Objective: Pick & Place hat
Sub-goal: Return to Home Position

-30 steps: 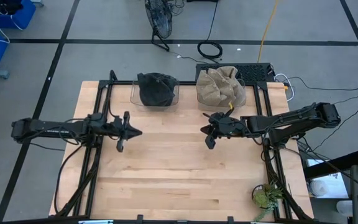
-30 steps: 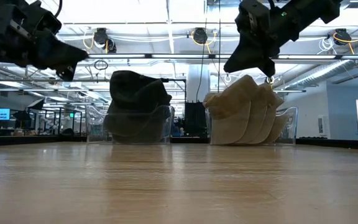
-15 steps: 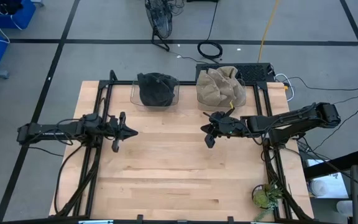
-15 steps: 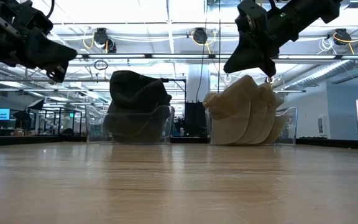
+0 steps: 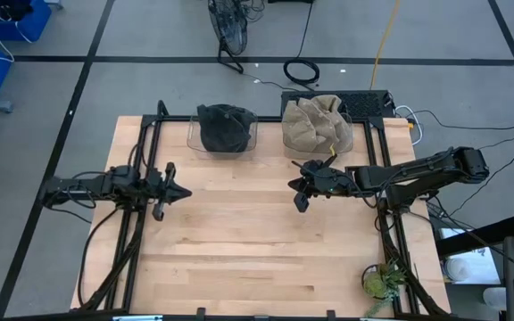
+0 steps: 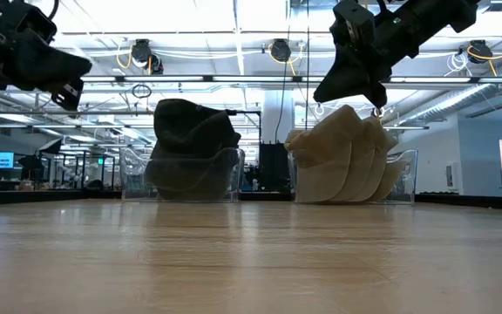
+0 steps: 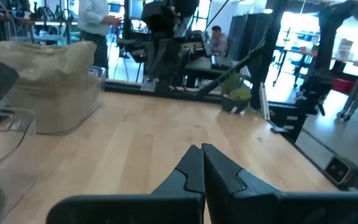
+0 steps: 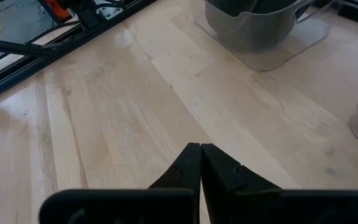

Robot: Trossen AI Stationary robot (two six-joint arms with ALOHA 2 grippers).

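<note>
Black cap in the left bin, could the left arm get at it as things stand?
Probably yes. The left pincer hangs shut over the table, nothing lies between it and the black cap, which sticks up above its bin.

We see a black cap (image 5: pixel 224 127) lying crumpled in the left transparent bin (image 5: pixel 194 138) at the far edge of the desk (image 5: pixel 239 241). Its dark crown bulges well above the bin's clear walls. Close by, in the right transparent bin (image 5: pixel 349 141), we find several brown caps (image 5: pixel 315 123), tan and soft, nested one into another and leaning to one side. In the low view we see that they also rise above their bin's rim. Both bins stand upright, near each other but not touching.
</note>
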